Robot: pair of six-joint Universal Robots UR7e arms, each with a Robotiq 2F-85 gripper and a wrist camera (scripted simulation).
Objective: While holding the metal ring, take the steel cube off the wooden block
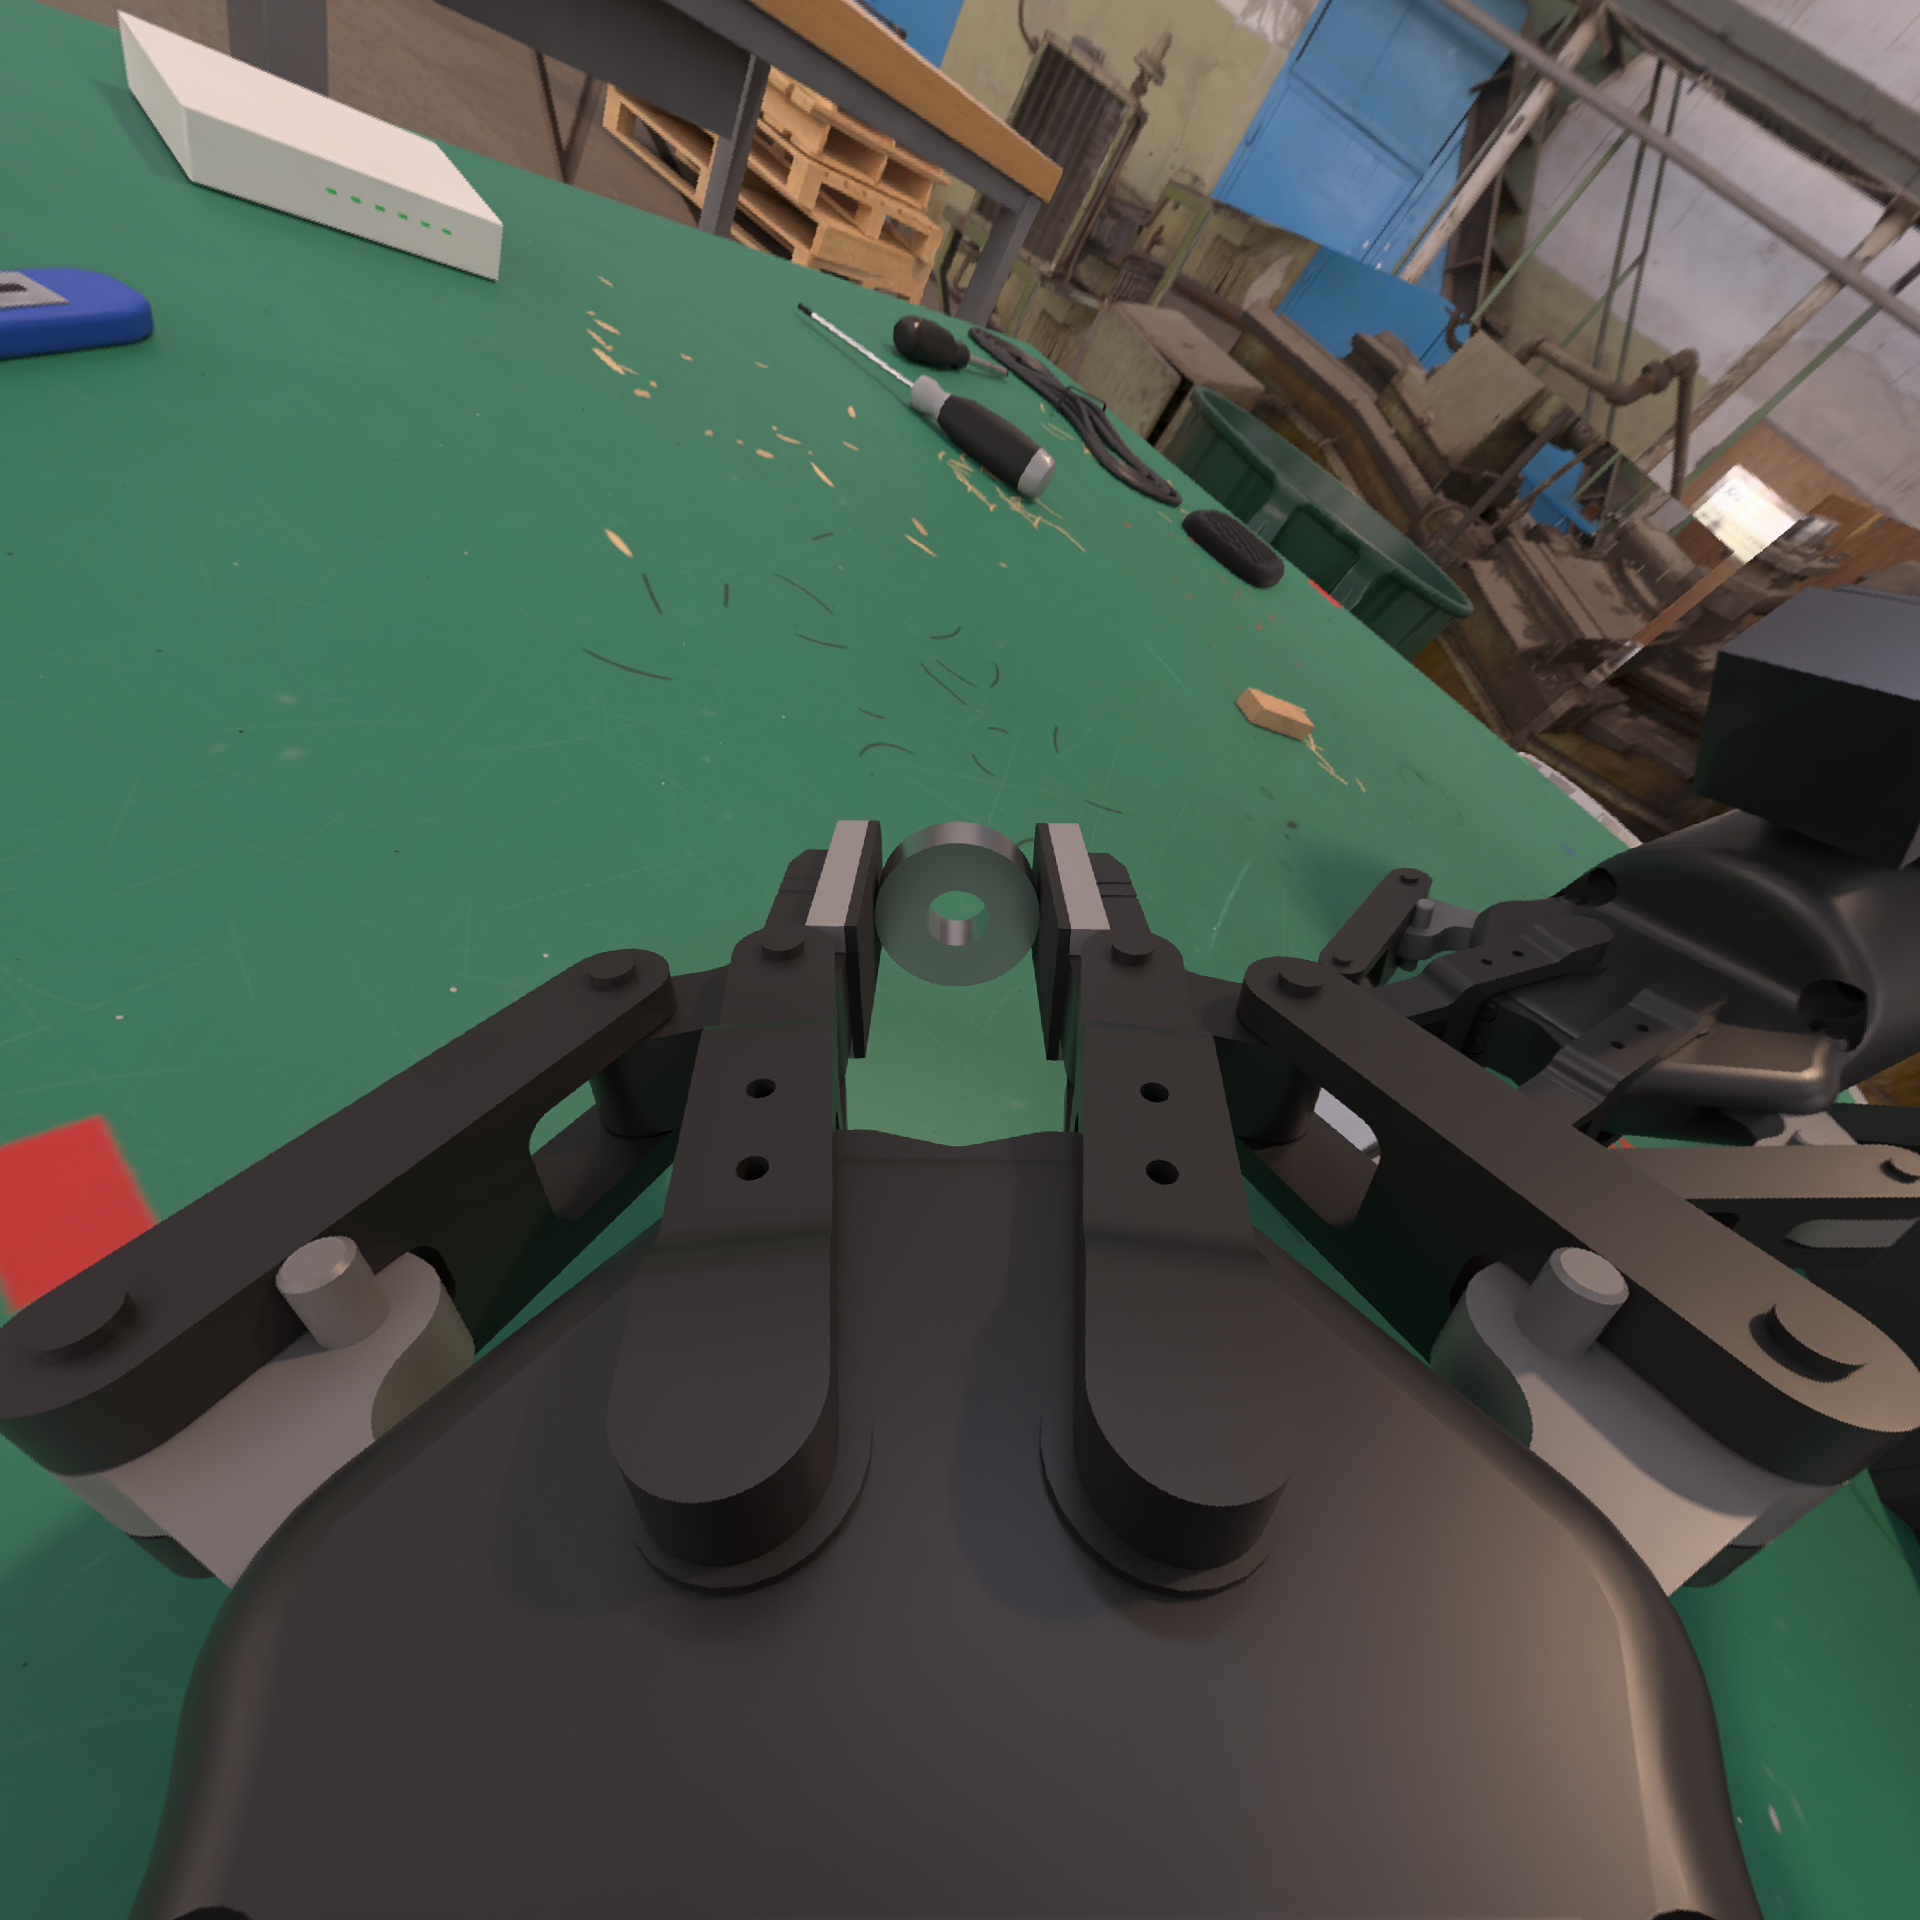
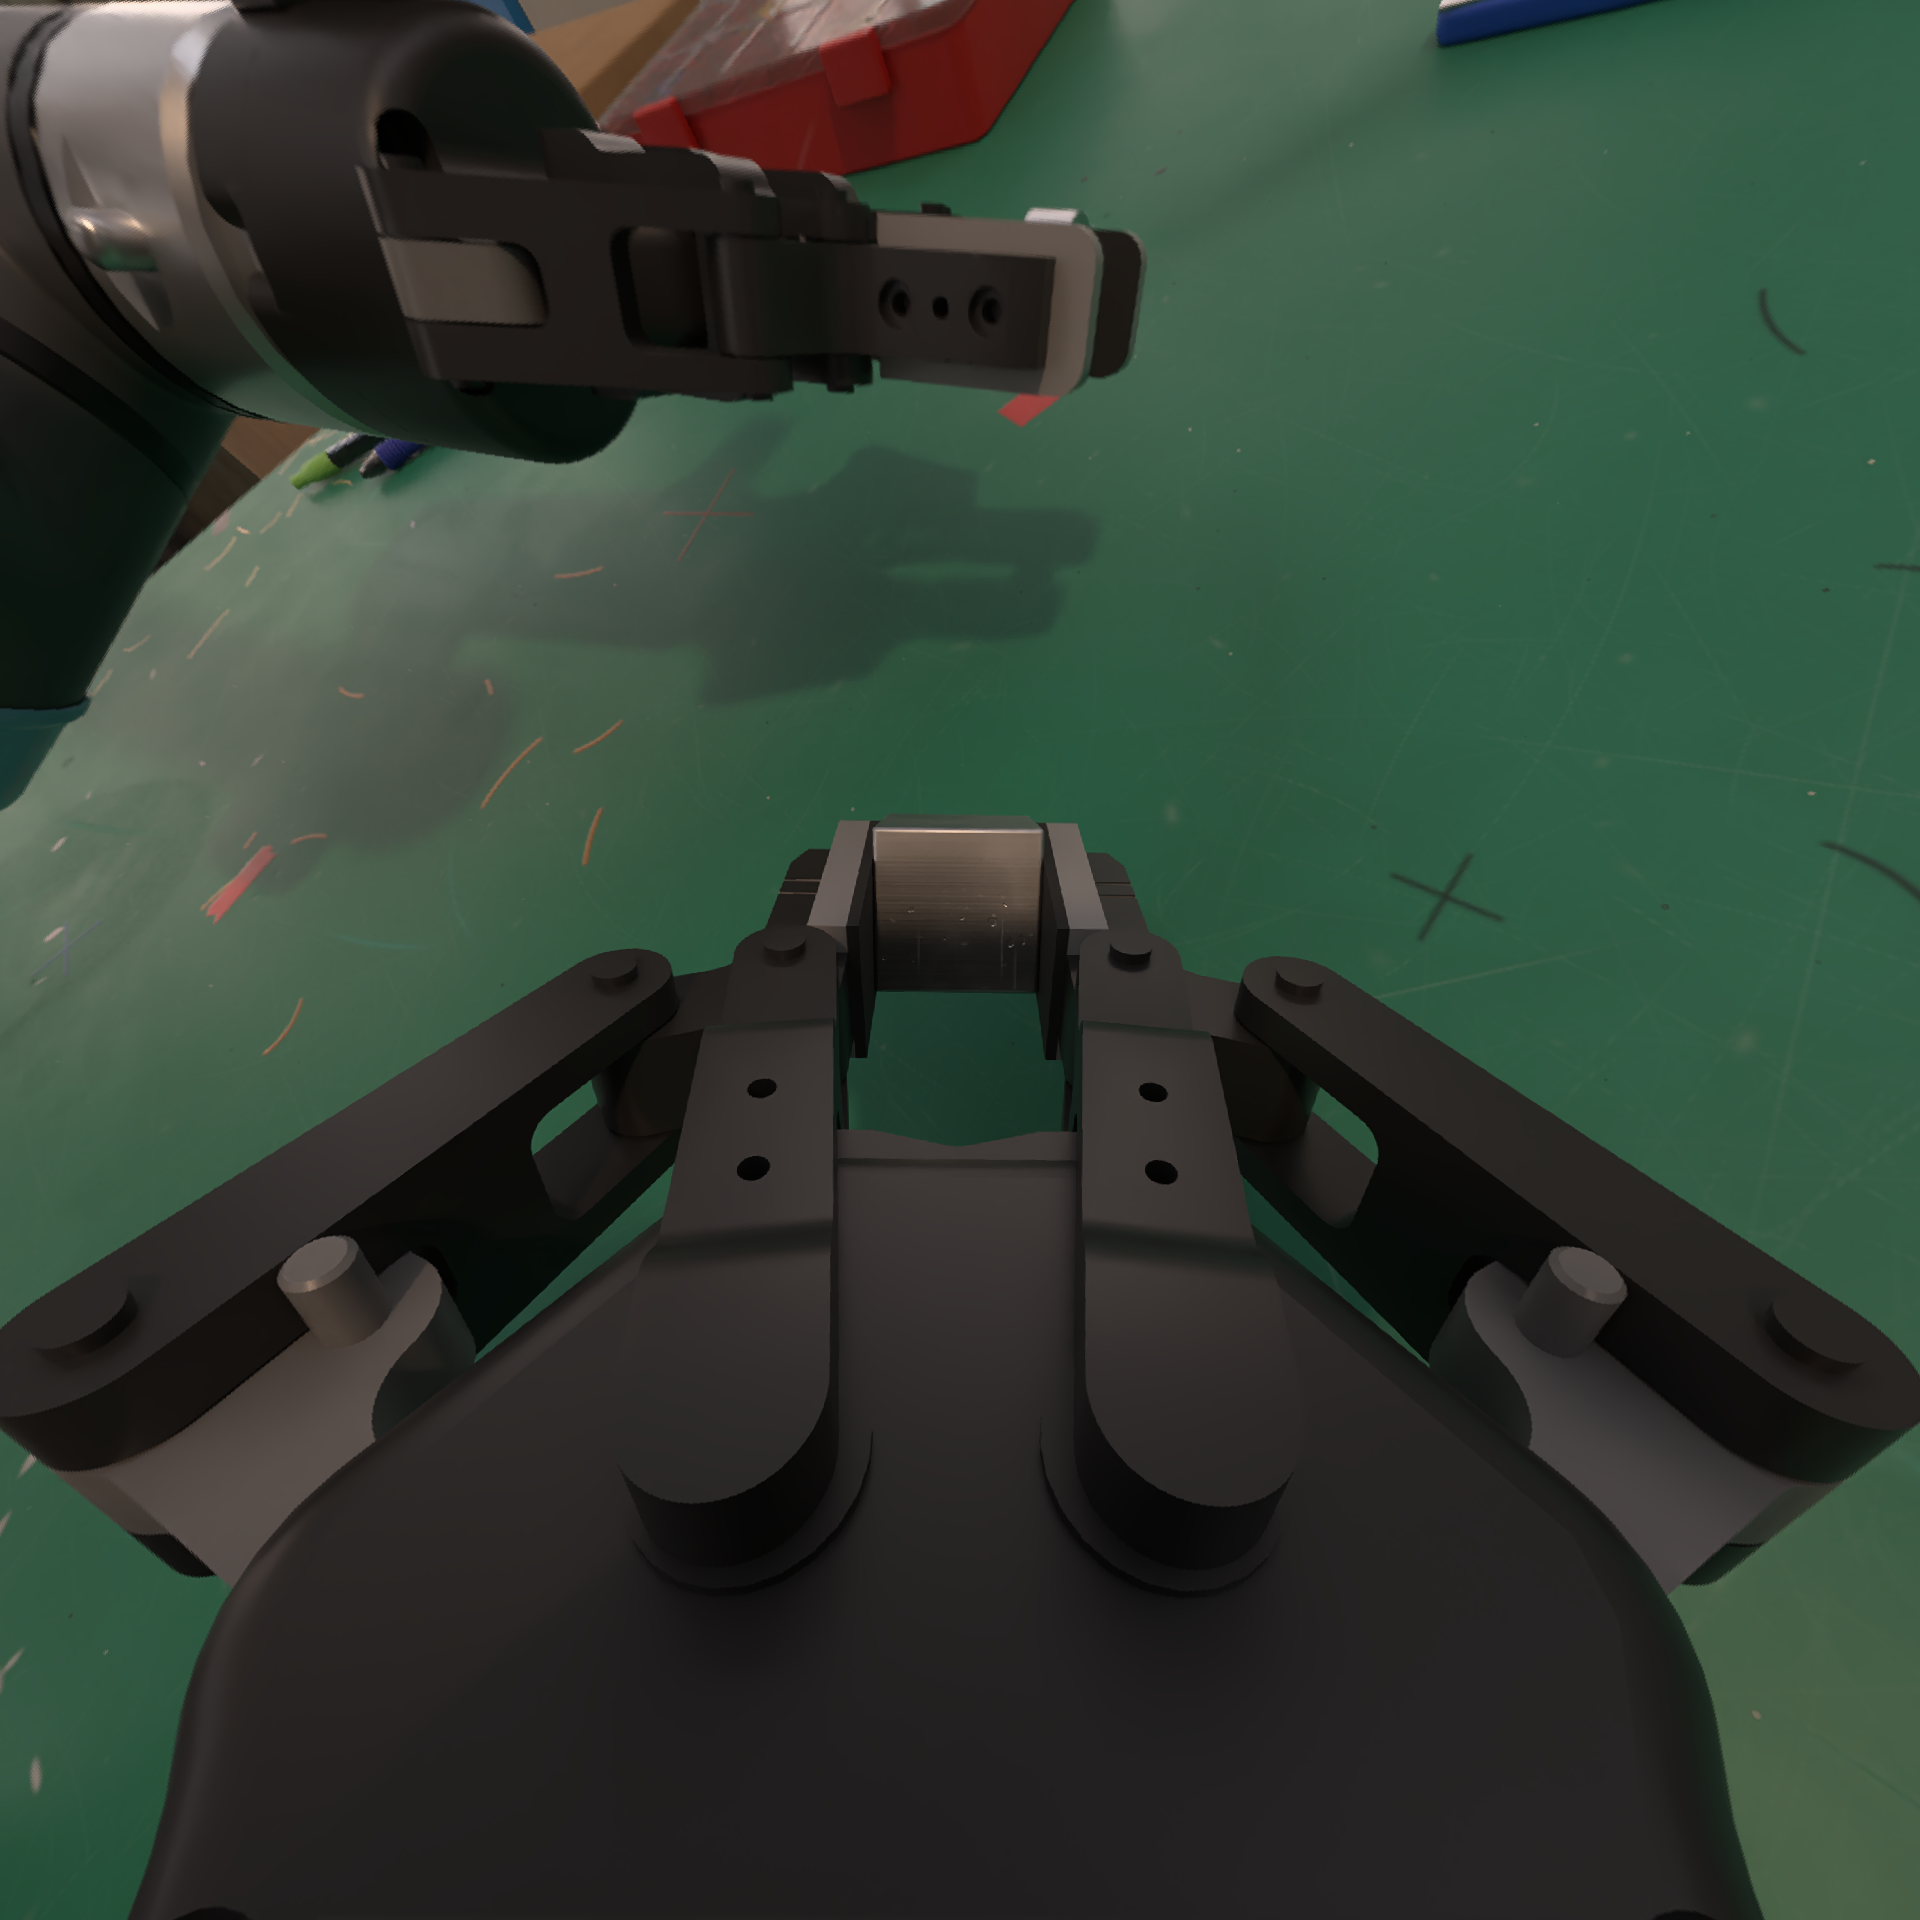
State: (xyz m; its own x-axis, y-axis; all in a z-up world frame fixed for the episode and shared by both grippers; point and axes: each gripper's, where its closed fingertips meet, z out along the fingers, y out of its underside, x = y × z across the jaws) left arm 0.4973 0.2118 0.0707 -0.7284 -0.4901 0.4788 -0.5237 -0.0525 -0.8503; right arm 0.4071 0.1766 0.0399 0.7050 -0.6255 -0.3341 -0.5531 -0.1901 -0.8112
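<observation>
In the left wrist view my left gripper [image 1: 956,883] is shut on the metal ring [image 1: 956,914], a thick grey washer gripped by its rim between the pads, above the green mat. In the right wrist view my right gripper [image 2: 958,894] is shut on the steel cube [image 2: 958,914], a brushed grey block held above the mat. The left gripper also shows in the right wrist view [image 2: 1081,301], side on, at the upper left. The right gripper shows at the right edge of the left wrist view [image 1: 1392,925]. The wooden block is not in view, unless it is the small tan piece [image 1: 1274,713].
On the green mat [image 1: 416,623] lie a white box [image 1: 312,156], a blue object [image 1: 73,312], a screwdriver [image 1: 977,426], a black cable [image 1: 1081,426] and wood chips. A red tray [image 2: 862,94] sits at the far side in the right wrist view. The mat's edge runs along the upper right.
</observation>
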